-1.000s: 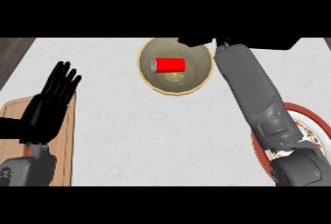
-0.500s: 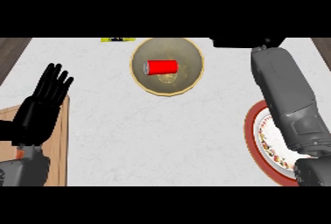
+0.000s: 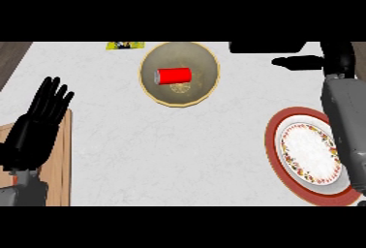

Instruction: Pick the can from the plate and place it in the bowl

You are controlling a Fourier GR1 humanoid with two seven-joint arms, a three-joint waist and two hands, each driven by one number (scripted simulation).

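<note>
Now the can point(image 3: 174, 76) lies in the bowl point(image 3: 202, 59), right hand point(image 3: 298, 62) fingers straight, apart from it

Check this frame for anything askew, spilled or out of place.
The red can lies on its side inside the tan bowl rather than upright. The red-rimmed plate holds nothing. No spill or damage shows.

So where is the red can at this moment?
In the head view the red can lies on its side inside the olive bowl, at upper centre, left of the right hand.
</note>
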